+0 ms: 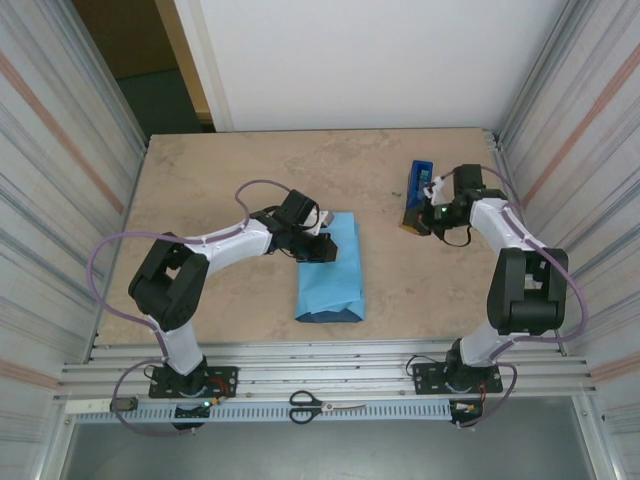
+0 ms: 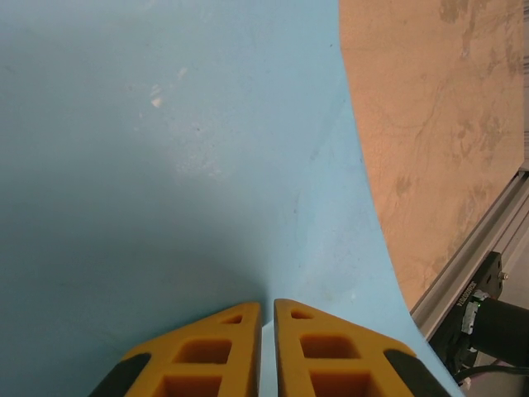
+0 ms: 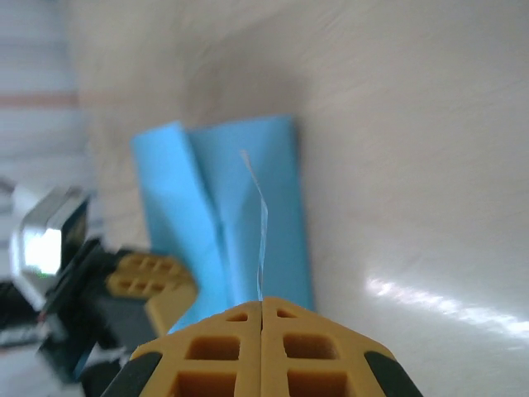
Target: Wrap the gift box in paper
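Both arms, the left arm (image 1: pixel 230 240) and the right arm (image 1: pixel 503 222), have white tubular links between bulky black joint housings, with a lilac cable (image 1: pixel 96 265) looping alongside each. The fingers (image 2: pixel 223 331) are orange-yellow moulded plastic with rectangular pockets and black corners.

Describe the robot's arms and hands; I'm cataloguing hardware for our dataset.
The left arm and right arm have white links between bulky black joint housings, each trailed by a looping mauve cable. The left hand and right hand each have two yellow-orange fingers with rectangular cut-out pockets and black patches at their outer edges.
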`<state>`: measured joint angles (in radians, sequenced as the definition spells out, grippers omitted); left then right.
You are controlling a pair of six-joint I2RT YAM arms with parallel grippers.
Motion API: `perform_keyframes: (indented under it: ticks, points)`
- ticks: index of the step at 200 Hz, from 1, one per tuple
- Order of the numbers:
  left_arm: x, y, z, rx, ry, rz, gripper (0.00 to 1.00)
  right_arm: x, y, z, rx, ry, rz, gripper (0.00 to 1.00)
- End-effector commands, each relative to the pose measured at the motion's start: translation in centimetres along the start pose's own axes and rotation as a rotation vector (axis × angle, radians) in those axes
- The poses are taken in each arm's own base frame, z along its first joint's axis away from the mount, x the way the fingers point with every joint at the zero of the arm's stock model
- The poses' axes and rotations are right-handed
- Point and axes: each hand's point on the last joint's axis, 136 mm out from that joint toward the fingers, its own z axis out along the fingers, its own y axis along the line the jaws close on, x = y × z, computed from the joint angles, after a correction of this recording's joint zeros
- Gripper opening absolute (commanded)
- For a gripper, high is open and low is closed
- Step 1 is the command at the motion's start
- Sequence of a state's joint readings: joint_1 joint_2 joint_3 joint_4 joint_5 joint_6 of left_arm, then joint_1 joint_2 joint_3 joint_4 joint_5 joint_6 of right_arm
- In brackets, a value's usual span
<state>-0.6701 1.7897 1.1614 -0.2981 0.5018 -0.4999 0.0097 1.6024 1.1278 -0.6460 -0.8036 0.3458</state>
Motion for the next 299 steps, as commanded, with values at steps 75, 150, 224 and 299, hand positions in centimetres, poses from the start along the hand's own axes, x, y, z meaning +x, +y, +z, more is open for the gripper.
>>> perform_keyframes:
  ticks: [75,150,224,299]
  points:
    - [6.7,4.2,2.2,-0.142,0.209,-0.053,0.13,9.3,5.8,5.0,-0.087,0.480,-0.185,0.00]
    - [6.6,4.1,2.2,-0.137,0.209,-0.054,0.13,9.3,4.2,6.5,-0.034,0.566,-0.156,0.00]
    - [7.0,4.4,2.3,-0.140,0.215,-0.061,0.13,9.5,2.0,7.7,0.031,0.599,-0.113,0.00]
    - [6.8,4.2,2.4,-0.132,0.215,-0.060,0.12,9.3,1.5,8.3,0.053,0.587,-0.096,0.03]
